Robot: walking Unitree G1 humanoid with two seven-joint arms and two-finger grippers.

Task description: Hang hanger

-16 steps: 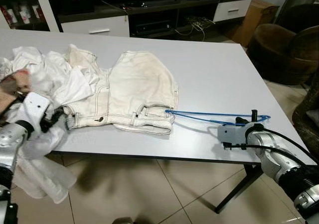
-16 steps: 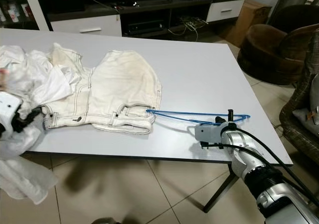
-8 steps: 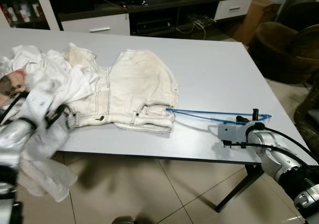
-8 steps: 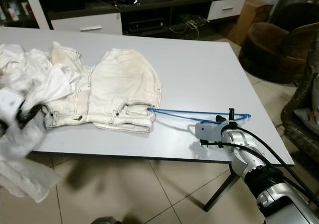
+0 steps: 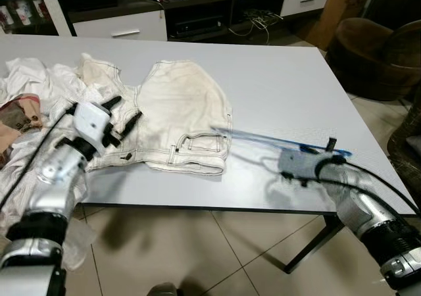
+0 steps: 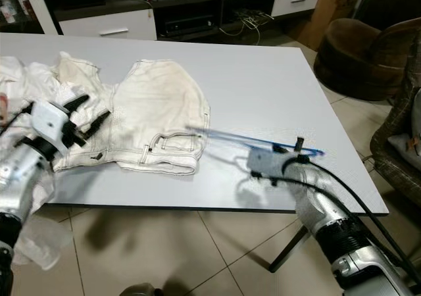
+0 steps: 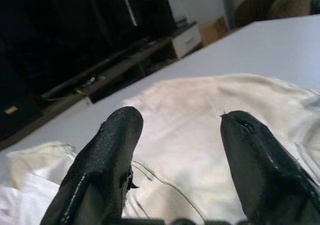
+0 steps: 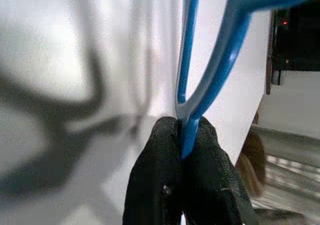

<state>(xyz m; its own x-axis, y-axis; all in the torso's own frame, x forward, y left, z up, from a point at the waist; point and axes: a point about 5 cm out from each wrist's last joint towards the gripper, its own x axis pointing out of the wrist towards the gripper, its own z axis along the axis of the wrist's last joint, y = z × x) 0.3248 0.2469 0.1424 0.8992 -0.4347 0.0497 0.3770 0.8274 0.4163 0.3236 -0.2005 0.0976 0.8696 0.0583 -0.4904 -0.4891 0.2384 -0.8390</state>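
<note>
A thin blue hanger [image 5: 276, 140] hovers low over the white table [image 5: 289, 79], and its tip reaches the hem of the cream denim shorts [image 5: 181, 108] lying flat mid-table. My right gripper [image 5: 329, 151] is near the table's front right edge, shut on a corner end of the hanger; in the right wrist view the fingertips [image 8: 200, 150] pinch the blue wire [image 8: 189, 85]. My left gripper [image 5: 123, 110] is open above the left side of the shorts. The left wrist view has its two fingers [image 7: 105, 160] spread over the cream cloth [image 7: 185, 115], with nothing between them.
A heap of white garments [image 5: 39, 85] and a patterned cloth [image 5: 13, 115] cover the table's left end, and some hang over the edge. A dark TV cabinet [image 5: 197, 6] stands behind the table. Brown armchairs [image 5: 371, 46] and a cardboard box [image 5: 332, 6] are on the right.
My left gripper has swung up from the white clothes at the table's left edge to over the shorts. The right gripper and hanger have shifted slightly left and are blurred.
</note>
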